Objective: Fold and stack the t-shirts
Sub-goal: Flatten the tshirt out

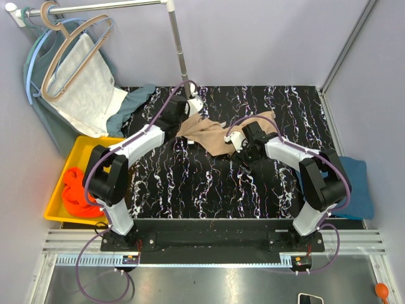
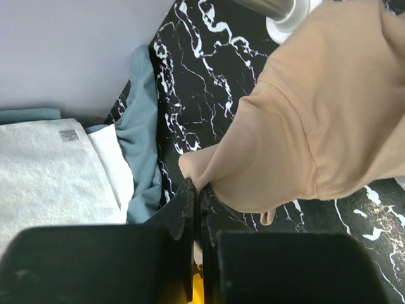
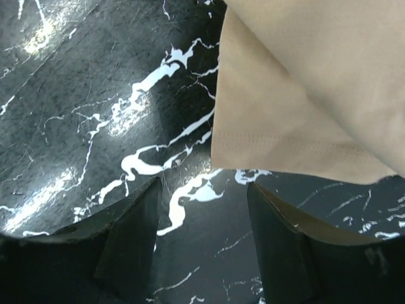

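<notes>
The beige-tan t-shirt (image 1: 215,134) lies crumpled at the back middle of the black marble table (image 1: 190,183). My left gripper (image 1: 185,113) is shut on its edge; in the left wrist view the jaws (image 2: 197,187) pinch a fold of the beige shirt (image 2: 316,126), which hangs lifted. My right gripper (image 1: 240,147) is open just short of the shirt's hem corner (image 3: 253,139), its fingers (image 3: 136,228) low over the table and empty. The orange-red t-shirt (image 1: 79,193) lies in a yellow bin (image 1: 95,140). The dark teal-blue t-shirt (image 1: 354,187) lies at the right table edge.
A white towel-like cloth (image 1: 85,82) and a grey-green garment (image 1: 133,104) hang from hangers at the back left, also in the left wrist view (image 2: 44,177). A metal pole (image 1: 179,47) stands behind the left gripper.
</notes>
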You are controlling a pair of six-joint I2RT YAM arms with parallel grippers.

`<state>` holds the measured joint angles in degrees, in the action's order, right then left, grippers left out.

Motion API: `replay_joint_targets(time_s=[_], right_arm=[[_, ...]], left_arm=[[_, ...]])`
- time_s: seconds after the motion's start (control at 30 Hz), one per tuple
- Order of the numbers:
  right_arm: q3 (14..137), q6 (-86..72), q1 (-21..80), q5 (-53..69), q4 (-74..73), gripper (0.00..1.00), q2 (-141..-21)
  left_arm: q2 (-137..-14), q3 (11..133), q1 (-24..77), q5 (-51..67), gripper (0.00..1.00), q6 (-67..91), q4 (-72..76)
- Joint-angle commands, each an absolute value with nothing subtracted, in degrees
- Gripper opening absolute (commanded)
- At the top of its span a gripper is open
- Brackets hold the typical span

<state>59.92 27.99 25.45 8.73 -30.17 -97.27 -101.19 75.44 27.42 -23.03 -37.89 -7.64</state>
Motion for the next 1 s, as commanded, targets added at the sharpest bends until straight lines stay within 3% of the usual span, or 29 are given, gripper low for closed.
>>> replay_joint_targets(time_s=[0.0,0.53,0.97], right_arm=[[59.7,27.5,25.6,10.4,-26.4,0.64,-98.5],[62.6,29.5,25.6,8.4,-24.2,0.62,-104.0],[62.9,30.1,25.7,6.9,-25.0,0.66,-100.0]], left_arm=[[-98.5,74.4,27.4,-24.2,0.00,-37.8,-4.7],[-97.9,71.7,27.4,-24.5,0.00,-39.1,-3.0],[-97.6,71.4,27.4,-24.5,0.00,-39.3,-2.5]])
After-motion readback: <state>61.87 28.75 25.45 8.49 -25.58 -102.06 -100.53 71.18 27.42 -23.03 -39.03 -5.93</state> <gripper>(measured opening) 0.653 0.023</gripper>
